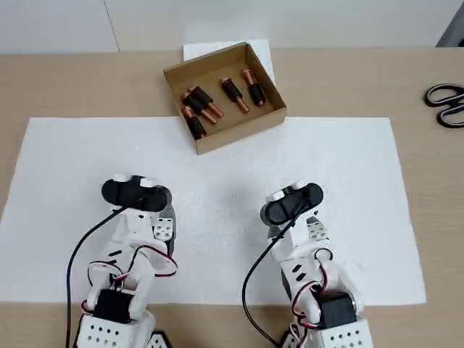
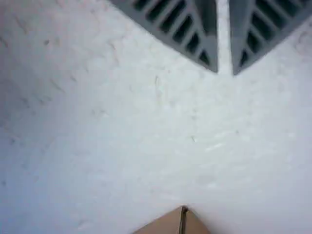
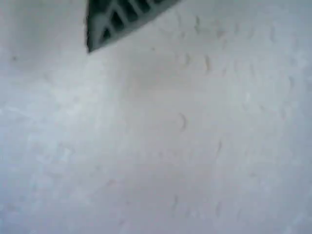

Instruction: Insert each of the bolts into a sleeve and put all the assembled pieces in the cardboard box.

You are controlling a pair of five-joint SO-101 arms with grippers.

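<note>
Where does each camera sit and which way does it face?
High view: fixed overhead, looking down on one arm, the other, white sheet, cardboard box.
Left wrist view: on left arm, facing the sheet; shows left tool, box corner.
Right wrist view: on right arm, close over sheet; shows right tool.
Shared: sheet in all; box in high, left wrist.
</note>
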